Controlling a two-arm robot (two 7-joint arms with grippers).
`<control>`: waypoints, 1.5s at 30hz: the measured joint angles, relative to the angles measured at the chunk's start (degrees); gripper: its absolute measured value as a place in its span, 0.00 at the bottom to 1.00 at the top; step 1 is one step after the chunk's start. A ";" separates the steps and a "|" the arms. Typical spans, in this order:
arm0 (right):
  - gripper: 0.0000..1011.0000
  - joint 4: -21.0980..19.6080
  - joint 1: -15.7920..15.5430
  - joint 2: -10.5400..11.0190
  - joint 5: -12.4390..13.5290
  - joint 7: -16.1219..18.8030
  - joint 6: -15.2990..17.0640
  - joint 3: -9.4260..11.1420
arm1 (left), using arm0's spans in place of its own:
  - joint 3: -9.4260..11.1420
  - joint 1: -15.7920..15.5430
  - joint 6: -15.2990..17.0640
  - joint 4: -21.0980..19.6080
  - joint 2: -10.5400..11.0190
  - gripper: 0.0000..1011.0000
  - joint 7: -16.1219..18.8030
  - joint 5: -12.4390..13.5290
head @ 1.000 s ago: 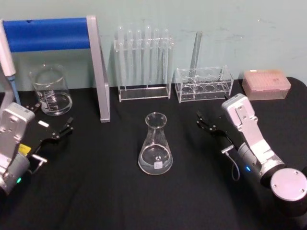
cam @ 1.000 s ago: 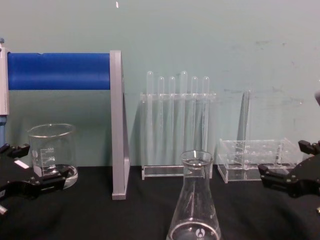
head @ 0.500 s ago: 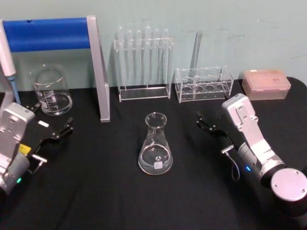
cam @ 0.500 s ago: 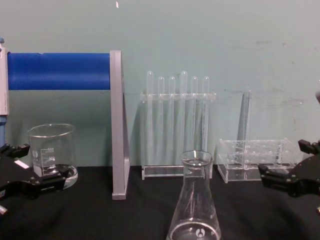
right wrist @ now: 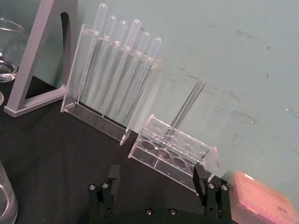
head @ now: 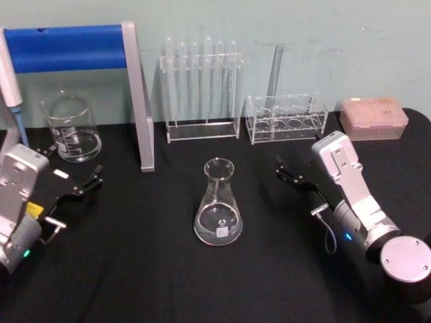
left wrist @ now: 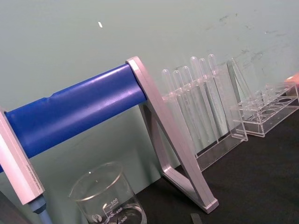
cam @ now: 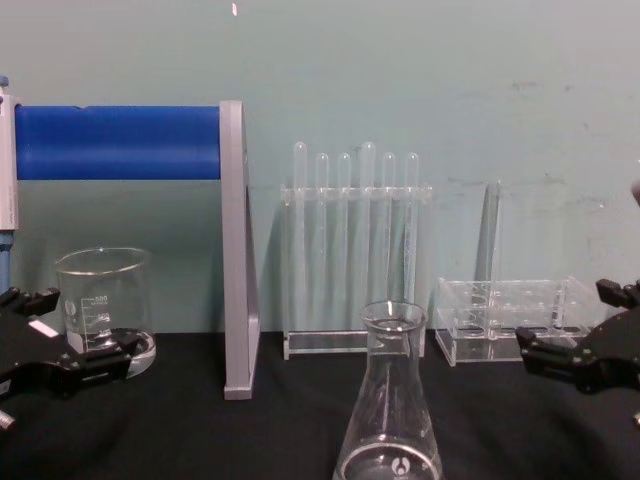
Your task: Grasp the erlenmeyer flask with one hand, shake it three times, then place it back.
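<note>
The erlenmeyer flask (head: 218, 202) stands upright on the black table, roughly midway between my two arms; in the chest view the flask (cam: 390, 400) rises at the bottom centre, with a little clear liquid in its base. My right gripper (head: 283, 169) hovers to the flask's right, open, fingers pointing toward the racks at the back, and holds nothing. In the right wrist view its two black fingers (right wrist: 113, 173) stand wide apart. My left gripper (head: 74, 167) hovers far to the left near the beaker, open and holding nothing, and it also shows in the chest view (cam: 85, 325).
A glass beaker (head: 71, 128) stands at back left beside a grey stand with a blue roll (head: 138, 101). Behind the flask are a tall test-tube rack (head: 201, 94), a low clear rack (head: 286, 118) and a pink tip box (head: 374, 118).
</note>
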 joint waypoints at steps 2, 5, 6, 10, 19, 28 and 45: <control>0.99 0.00 0.00 0.00 0.01 0.00 0.00 0.00 | 0.00 0.00 0.00 0.00 0.00 0.99 0.00 0.00; 0.99 0.00 0.00 0.00 0.01 0.00 0.00 0.00 | 0.00 0.00 0.00 0.00 0.00 0.99 0.00 0.00; 0.99 0.00 0.00 0.00 0.01 0.00 0.00 0.00 | 0.00 0.00 0.00 0.00 0.00 0.99 0.00 0.00; 0.99 0.00 0.00 0.00 0.01 0.00 0.00 0.00 | 0.00 0.00 0.00 0.00 0.00 0.99 0.00 0.00; 0.99 0.00 0.00 0.00 0.01 0.00 0.00 0.00 | 0.00 0.00 0.00 0.00 0.00 0.99 0.00 0.00; 0.99 0.00 0.00 0.00 0.01 0.00 0.00 0.00 | 0.00 0.00 0.00 0.00 0.00 0.99 0.00 0.00; 0.99 0.00 0.01 0.00 0.01 0.00 0.01 0.00 | 0.00 0.00 0.00 0.00 0.00 0.99 0.00 0.00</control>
